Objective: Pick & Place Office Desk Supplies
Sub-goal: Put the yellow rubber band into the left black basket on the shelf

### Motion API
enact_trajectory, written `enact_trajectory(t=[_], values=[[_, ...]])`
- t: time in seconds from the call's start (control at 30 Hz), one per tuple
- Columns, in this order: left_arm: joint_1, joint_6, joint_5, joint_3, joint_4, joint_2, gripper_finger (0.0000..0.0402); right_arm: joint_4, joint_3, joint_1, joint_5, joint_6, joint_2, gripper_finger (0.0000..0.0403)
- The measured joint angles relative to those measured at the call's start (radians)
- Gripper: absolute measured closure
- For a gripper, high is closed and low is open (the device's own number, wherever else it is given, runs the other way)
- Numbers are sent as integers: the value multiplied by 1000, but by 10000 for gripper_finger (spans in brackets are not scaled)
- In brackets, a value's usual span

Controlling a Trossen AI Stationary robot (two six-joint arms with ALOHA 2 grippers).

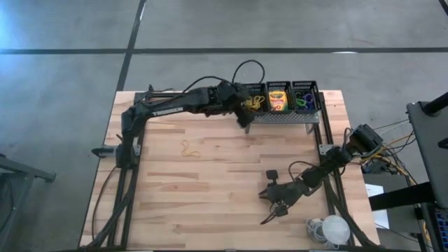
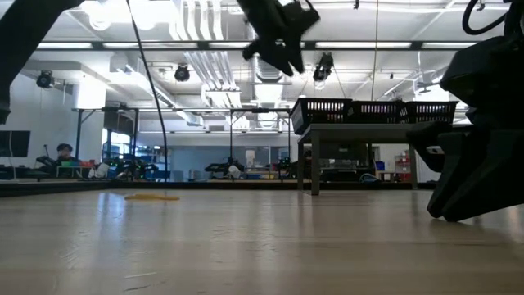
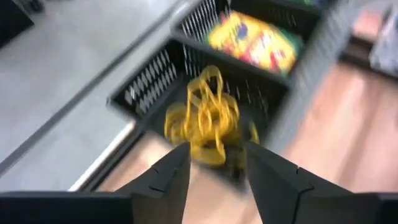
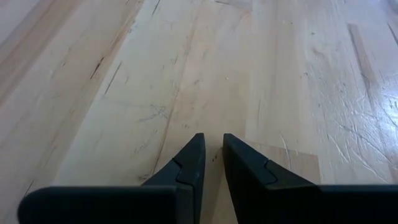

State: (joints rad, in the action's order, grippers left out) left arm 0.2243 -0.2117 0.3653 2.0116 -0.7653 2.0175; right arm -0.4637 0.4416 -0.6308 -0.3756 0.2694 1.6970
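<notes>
Left hand (image 1: 246,112) up at the far edge of the wooden counter (image 1: 210,189), poised over the leftmost of three black mesh bins (image 1: 254,98); fingers (image 3: 168,177) spread apart, nothing pinched between them. Just past the fingertips, a tangle of yellow rubber bands (image 3: 205,121), at the open top of that bin. Cannot tell whether the tangle is resting or dropping.

Middle bin (image 1: 278,98) loaded with a yellow-and-green crayon box (image 1: 278,100). Right bin (image 1: 305,96) holding small green, blue and purple rings (image 1: 303,99). All three bins side by side, touching, atop a grey perforated stand (image 1: 287,117) at the counter's back edge, raised above the wood as shown in the low view.

One more yellow rubber band (image 1: 190,149) lying flat on the counter, well apart from the bins, left of centre.

Right hand (image 1: 270,198) parked low near the counter's front right area, fingers (image 4: 189,165) nearly pressed together with a thin gap, empty, pointing across bare wood.
</notes>
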Motion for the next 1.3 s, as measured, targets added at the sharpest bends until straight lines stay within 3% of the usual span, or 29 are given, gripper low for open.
enact_trajectory(t=[0.13,0.23,0.33,0.47,0.6,0.8,0.97,1.1,1.3], values=[[-40,-56,0,55,-301,-37,262,0,-2,0,0,4,0,346],[-75,-163,15,16,-512,-68,269,0,-2,0,1,11,0,346],[-121,-292,69,-91,-644,-101,272,-2,-3,-1,2,12,0,346],[-172,-446,99,-319,-671,-171,272,-15,-4,-1,4,11,0,346],[-190,-579,-11,-576,-604,-255,270,-23,-5,-1,5,10,0,346],[-187,-651,-229,-956,-253,-422,245,-31,-5,-1,6,7,1,346],[-174,-746,-230,-1215,84,-522,215,-38,-6,-2,6,-1,1,346],[-144,-792,-227,-1345,250,-538,199,-39,-6,-2,7,-1,1,346],[-122,-783,-219,-1403,299,-542,201,-41,-6,-2,7,-1,1,346]])
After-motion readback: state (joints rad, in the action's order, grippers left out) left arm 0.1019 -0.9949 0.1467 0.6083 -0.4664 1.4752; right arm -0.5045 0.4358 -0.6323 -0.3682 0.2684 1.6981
